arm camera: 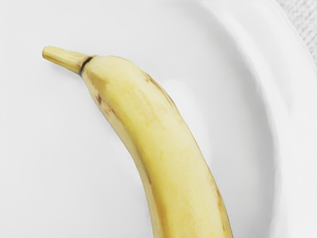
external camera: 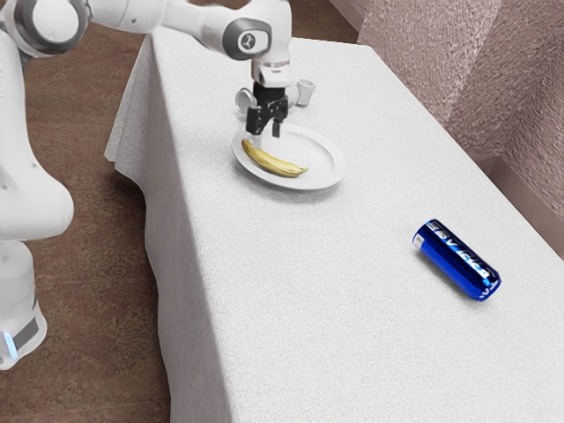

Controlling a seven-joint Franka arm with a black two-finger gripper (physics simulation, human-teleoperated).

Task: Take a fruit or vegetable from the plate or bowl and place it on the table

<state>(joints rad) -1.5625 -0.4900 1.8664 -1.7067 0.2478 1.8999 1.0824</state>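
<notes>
"What surrounds my counter (external camera: 308, 352)?"

"I see mottled brown floor (external camera: 97, 264) at the exterior view's left; rough, pinkish wall (external camera: 493, 70), perhaps plaster, at its right."

"And the cloth (external camera: 172, 220)?"

"White, draped over the edge."

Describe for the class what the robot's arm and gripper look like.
The arm is smooth and white, with rounded links and grey rings at joints. Near the wrist is a dark grey oval cap with a small pale marking; low down, a light-blue strip. The gripper is black and angular, with two fingers.
</notes>
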